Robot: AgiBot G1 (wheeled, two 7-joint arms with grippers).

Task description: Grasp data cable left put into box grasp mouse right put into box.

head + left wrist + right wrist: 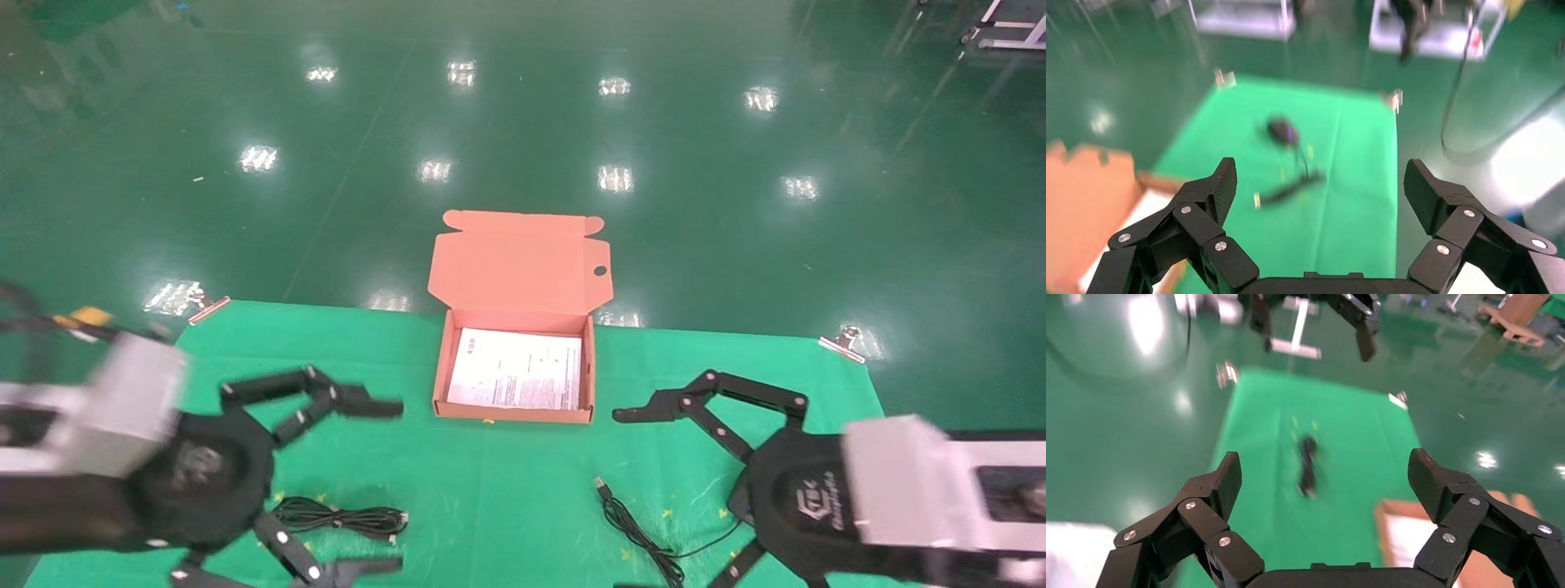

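Boxes: one, the box (515, 371), lid open
Printed sheets: one, the white sheet (516, 369) lying in the box
Data cables: one, the data cable (343, 518), a coiled bundle on the table (507, 490)
Mice: one, the mouse (1283, 131), seen in the left wrist view, with its one USB cord (637, 535)
Pincers: two, the left pincer (384, 486) and the right pincer (625, 498), each with fingers spread wide
Clips at the cloth's far corners: two, left clip (206, 305) and right clip (843, 341)
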